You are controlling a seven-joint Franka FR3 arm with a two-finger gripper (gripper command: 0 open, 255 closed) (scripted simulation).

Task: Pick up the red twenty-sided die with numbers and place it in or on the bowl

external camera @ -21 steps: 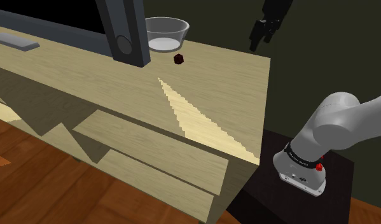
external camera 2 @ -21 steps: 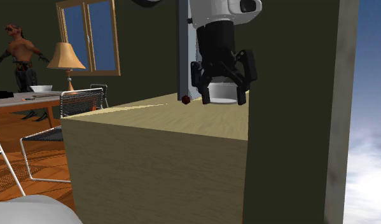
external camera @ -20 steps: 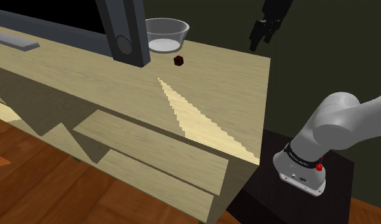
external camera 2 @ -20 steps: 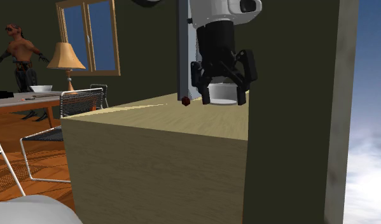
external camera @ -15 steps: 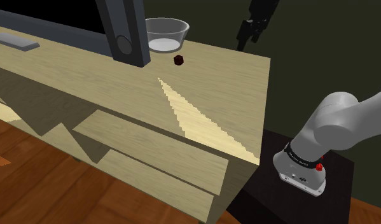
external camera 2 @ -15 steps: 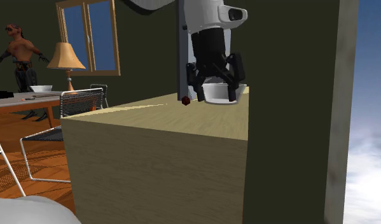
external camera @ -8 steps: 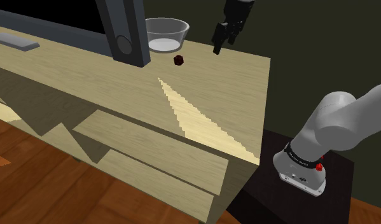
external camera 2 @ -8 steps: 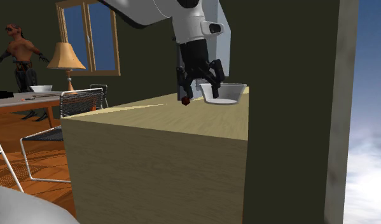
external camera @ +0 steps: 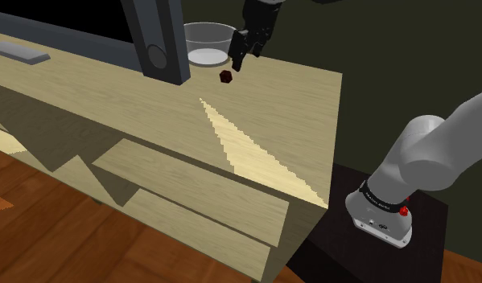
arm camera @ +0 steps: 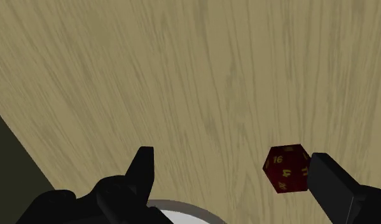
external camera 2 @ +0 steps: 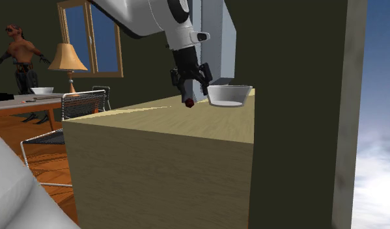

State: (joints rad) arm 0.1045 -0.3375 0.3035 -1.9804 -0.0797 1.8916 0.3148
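the claw [external camera: 236,63] is held with its fingers apart, low over the wooden top [external camera: 271,104]. the die [arm camera: 287,169] is seen on the top under the claw, just beside one fingertip [arm camera: 322,168], not clasped. the bowl [external camera: 200,38] is set just beside the claw, near the top's far edge, with a grey post [external camera: 160,44] beyond it. bare wood is left open on the claw's other sides.
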